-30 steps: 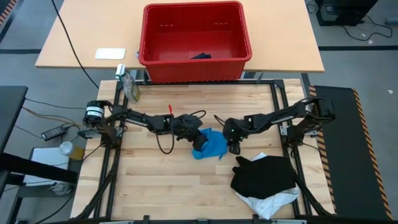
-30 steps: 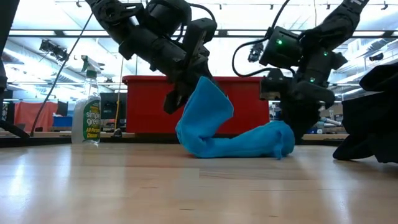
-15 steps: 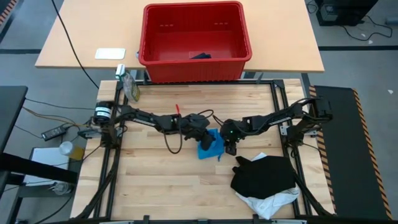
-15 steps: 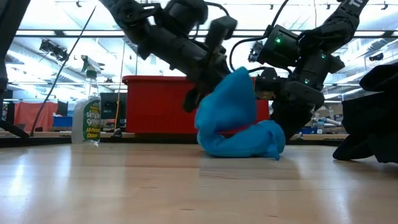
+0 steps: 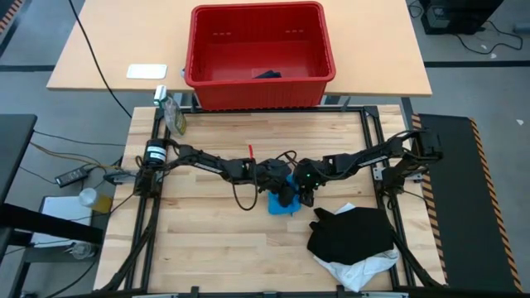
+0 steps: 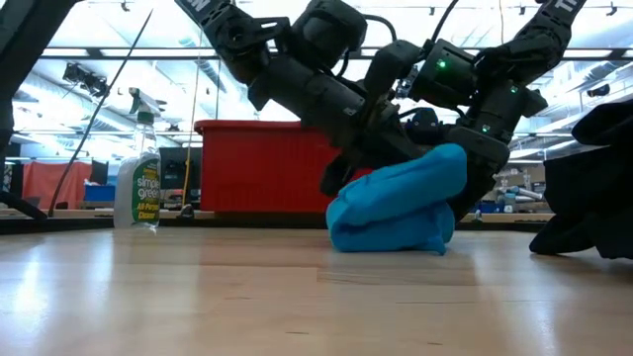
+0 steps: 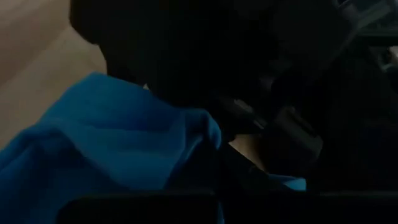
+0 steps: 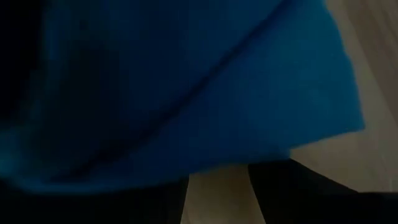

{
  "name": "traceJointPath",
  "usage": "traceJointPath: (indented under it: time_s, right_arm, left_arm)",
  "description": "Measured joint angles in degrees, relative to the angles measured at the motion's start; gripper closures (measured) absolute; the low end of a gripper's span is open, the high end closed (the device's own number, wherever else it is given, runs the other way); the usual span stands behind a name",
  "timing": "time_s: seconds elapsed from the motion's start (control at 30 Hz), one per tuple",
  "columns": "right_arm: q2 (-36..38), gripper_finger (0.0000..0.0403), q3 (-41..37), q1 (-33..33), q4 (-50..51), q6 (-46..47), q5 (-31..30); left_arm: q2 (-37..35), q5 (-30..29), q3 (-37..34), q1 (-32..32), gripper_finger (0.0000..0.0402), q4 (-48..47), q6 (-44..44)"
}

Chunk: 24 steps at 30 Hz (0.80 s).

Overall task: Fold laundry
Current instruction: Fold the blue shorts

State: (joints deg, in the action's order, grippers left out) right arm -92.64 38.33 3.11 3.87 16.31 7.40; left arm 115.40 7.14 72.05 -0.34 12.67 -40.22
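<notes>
The bright blue garment (image 5: 280, 204) lies on the table's middle as a folded-over heap (image 6: 396, 208). My left gripper (image 5: 287, 194) reaches in from the left and is shut on the garment's upper layer. My right gripper (image 5: 308, 197) stands at the heap's right end, pointing steeply down. Its fingers are apart, with bare table showing between them (image 8: 217, 183) and blue cloth just beyond their tips. A black garment (image 5: 352, 232) lies at the near right on top of a white one (image 5: 362, 270). My left gripper holds the blue garment's folded-over upper end (image 6: 423, 166), coming slanting down from the table's left. The fingers themselves are too dark to make out, so the kind of hold does not show. The held end rests on the heap, slack. I cannot tell whether my right gripper touches the cloth.
A red basket (image 5: 261, 83) stands on the table beyond the far edge, with a dark item (image 5: 267, 74) inside. A spray bottle (image 5: 172, 112) stands at the far left corner. Bare wood lies to the left and near side of the blue heap.
My left gripper has gone toward the table's right edge and a little down, up to my right gripper. It carried the blue garment's raised left end over. That end now lies folded on the rest, which stayed in place; the garment has become a compact heap.
</notes>
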Motion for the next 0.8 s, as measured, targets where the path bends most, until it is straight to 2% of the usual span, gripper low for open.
traceJointPath:
  time_s: [0.23,0.4,0.47,0.57,0.67,0.73,0.8]
  right_arm:
    - [-0.02,0.0231,0.0,0.02,-0.33,0.21,0.07]
    - [-0.02,0.0231,0.0,0.0,-0.34,0.11,0.07]
    - [-0.02,0.0231,0.0,0.0,-0.34,-0.01,0.07]
    - [-0.02,0.0231,0.02,0.01,-0.36,0.19,0.09]
    - [-0.02,0.0231,0.02,0.0,-0.34,0.18,0.09]
    - [-0.02,0.0231,0.02,0.0,-0.34,0.25,0.1]
    - [-0.02,0.0231,0.02,0.0,-0.34,0.45,0.09]
  left_arm:
    - [0.14,-3.06,-0.19,0.15,0.0373,-0.23,2.07]
    - [0.14,-2.4,-0.22,0.17,0.0305,-0.24,2.33]
    - [-0.16,-0.59,-0.28,0.22,0.0271,-0.26,2.31]
    - [-1.83,5.36,-0.33,1.1,0.0227,-0.42,2.34]
    - [-4.62,8.64,-0.28,1.85,0.0208,-4.54,2.33]
    - [-6.97,6.68,-0.29,1.92,0.0208,-9.38,5.42]
    - [-9.43,2.14,-0.24,1.74,0.0214,-14.34,9.68]
